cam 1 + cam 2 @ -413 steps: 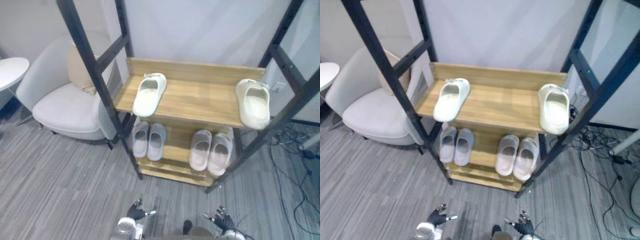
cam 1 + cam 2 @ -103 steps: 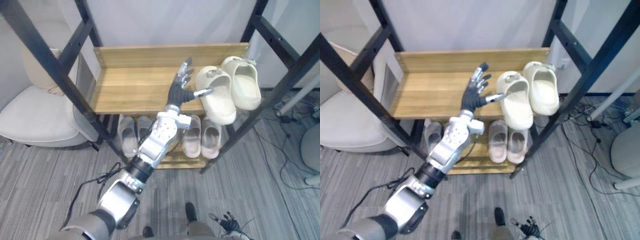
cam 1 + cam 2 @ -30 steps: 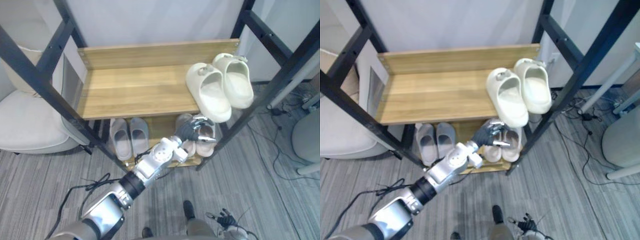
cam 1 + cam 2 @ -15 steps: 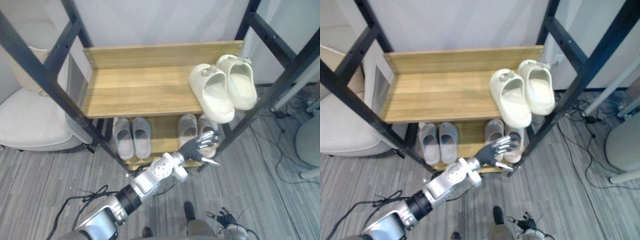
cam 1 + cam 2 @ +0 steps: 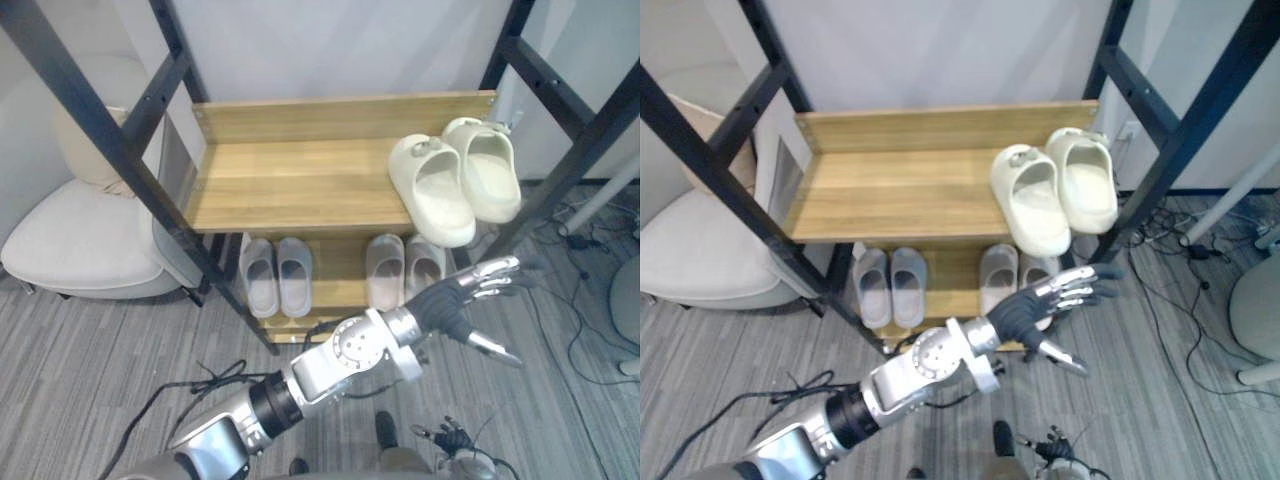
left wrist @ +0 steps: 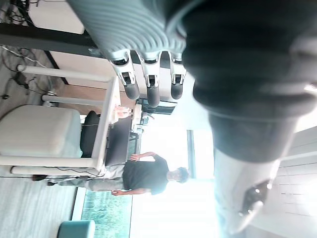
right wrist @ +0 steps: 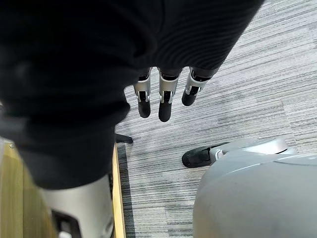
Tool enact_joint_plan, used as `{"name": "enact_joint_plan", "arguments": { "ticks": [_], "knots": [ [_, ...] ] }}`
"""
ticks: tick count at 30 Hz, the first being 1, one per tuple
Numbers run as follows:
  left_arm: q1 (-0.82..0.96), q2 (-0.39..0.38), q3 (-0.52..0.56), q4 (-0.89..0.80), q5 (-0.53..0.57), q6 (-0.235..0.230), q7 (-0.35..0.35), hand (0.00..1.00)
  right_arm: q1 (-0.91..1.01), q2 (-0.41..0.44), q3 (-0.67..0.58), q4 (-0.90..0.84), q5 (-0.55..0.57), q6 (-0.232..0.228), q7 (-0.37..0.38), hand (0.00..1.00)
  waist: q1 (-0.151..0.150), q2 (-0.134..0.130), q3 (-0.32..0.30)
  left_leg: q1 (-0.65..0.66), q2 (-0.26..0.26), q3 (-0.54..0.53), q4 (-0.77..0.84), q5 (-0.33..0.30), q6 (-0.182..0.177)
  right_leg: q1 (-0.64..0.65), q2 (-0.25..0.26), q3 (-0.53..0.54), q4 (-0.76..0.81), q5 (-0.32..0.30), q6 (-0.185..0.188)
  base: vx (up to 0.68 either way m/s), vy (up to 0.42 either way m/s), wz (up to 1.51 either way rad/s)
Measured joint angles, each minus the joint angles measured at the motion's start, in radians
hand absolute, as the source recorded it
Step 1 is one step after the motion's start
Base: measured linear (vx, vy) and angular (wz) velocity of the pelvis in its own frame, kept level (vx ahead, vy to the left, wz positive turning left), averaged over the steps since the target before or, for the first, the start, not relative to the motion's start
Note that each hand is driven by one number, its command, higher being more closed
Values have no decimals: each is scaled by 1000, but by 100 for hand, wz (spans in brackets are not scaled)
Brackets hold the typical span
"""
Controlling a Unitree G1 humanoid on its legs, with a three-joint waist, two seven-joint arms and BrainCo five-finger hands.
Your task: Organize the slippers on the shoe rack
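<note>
Two cream slippers (image 5: 432, 192) (image 5: 485, 180) lie side by side at the right end of the shoe rack's top wooden shelf (image 5: 290, 180), toes toward the wall. On the lower shelf sit a grey pair (image 5: 278, 277) on the left and a pale pink pair (image 5: 403, 270) on the right. My left hand (image 5: 445, 303) hangs in the air in front of the rack's lower right corner, open, fingers spread and straight, holding nothing. My right hand (image 5: 452, 438) is low near my body; its fingers (image 7: 166, 101) hang relaxed over the carpet, empty.
Black slanted frame posts (image 5: 95, 125) (image 5: 585, 140) flank the rack. A light armchair (image 5: 85, 240) stands at the left. Cables (image 5: 590, 300) lie on the floor at the right. A person in a black shirt (image 6: 143, 178) stands far off in the left wrist view.
My left hand has risen and swung right, away from the lower shelf's pink pair. The view has shifted a little. All slippers lie as before.
</note>
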Motion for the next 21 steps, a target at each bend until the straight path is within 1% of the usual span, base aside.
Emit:
{"name": "enact_joint_plan", "arguments": {
  "ticks": [5, 10, 13, 15, 18, 21],
  "knots": [
    [-54, -36, 0, 65, 31, 0, 13, 0, 4, 0, -1, 0, 0, -4, -4, 0, 0, 1, -7, 1, -1, 4, -2, 0, 0, -3, 0, 5, 0, -2, 3, -5, -5, -1],
    [-64, -60, 12, 141, 57, 0, 43, 0, 6, 1, -3, -2, -1, -4, -4, 0, -1, 2, -8, -2, -2, 9, -7, 0, 0, -12, 0, 10, 0, -3, 4, 1, -7, -2],
    [-64, -57, 54, 214, 61, -2, 52, 0, 6, 1, -9, -6, -1, -4, -5, 0, -4, 4, -10, 0, -5, 18, -8, -1, -1, -14, 6, 15, 0, 0, 2, 5, -11, -9],
    [-64, -48, 86, 249, 73, -2, 73, 0, 6, 1, -13, -9, -1, -3, -5, 0, -5, 5, -10, 0, -3, 21, -11, -1, -1, -17, 9, 16, 0, 1, 0, -7, -35, -6],
    [-64, -27, 114, 271, 78, -2, 90, 0, 9, 3, -32, -19, -1, -3, -5, 0, -8, 5, -10, 2, -2, 22, -14, -1, -1, -17, 10, 16, -1, 3, -3, -6, -14, -1],
    [-64, -22, 136, 299, 78, -2, 92, 0, 21, 5, -34, -44, -1, -3, -5, 0, -9, 5, -10, 4, -3, 22, -18, -1, -1, -18, 10, 16, -8, 4, -4, 0, 0, 0]
  ]
}}
